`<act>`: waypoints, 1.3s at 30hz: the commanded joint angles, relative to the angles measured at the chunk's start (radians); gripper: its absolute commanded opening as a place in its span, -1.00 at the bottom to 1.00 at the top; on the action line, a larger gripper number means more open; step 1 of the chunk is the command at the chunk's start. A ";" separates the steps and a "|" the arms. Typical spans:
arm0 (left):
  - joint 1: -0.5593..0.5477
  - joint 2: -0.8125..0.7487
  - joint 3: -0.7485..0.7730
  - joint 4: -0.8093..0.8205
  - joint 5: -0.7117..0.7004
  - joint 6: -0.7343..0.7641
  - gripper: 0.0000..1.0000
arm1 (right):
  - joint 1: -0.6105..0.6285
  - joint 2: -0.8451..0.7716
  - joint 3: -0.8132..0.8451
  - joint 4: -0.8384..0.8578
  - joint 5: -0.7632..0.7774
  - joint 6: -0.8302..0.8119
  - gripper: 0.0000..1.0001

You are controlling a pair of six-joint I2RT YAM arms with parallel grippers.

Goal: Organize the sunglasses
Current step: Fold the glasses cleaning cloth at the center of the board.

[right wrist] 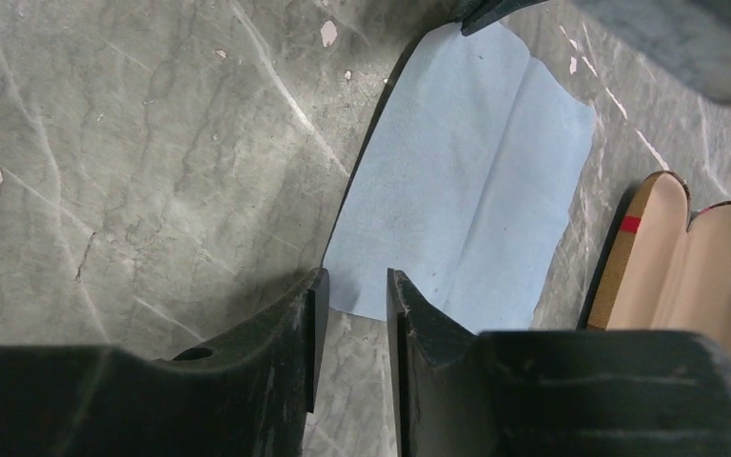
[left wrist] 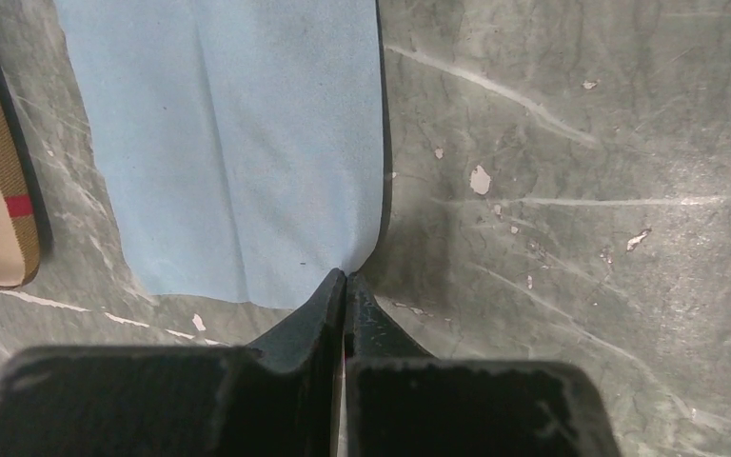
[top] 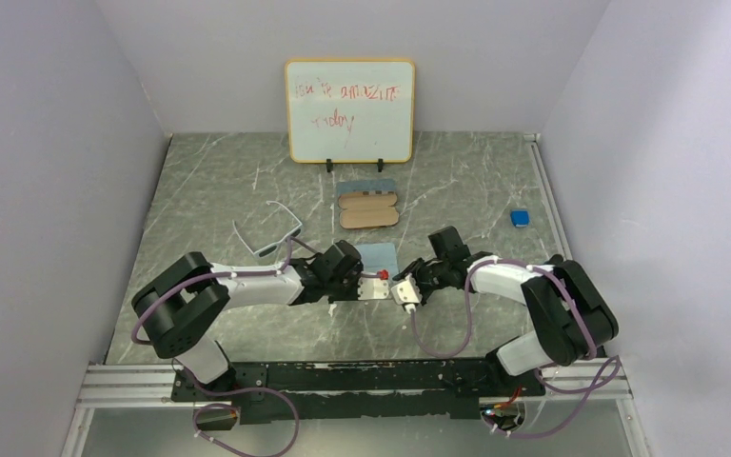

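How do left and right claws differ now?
The left claw is shut, pinching a corner of the light-blue cloth; the right claw stands open, clamping nothing. The left claw reaches the cloth from the left, the right claw from the right. Both sit low at its edge.

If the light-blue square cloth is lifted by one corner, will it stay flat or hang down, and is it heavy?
Probably floppy: the light-blue square cloth shows soft fold creases, and its edge seems to rise off the grey marbled table where the left claw pinches its corner. It is likely very light, since it looks thin. It may slide or bunch if pushed.
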 commanded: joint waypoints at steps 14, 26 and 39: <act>-0.002 -0.045 0.012 0.062 0.031 -0.015 -0.90 | 0.015 0.076 0.058 -0.106 0.060 0.013 -1.00; 0.039 -0.073 0.040 0.056 0.082 -0.057 -0.90 | 0.002 0.009 0.090 -0.085 -0.005 0.119 -1.00; 0.039 -0.067 0.025 0.062 0.092 -0.060 -0.90 | 0.010 0.046 0.071 -0.142 -0.005 0.032 -0.19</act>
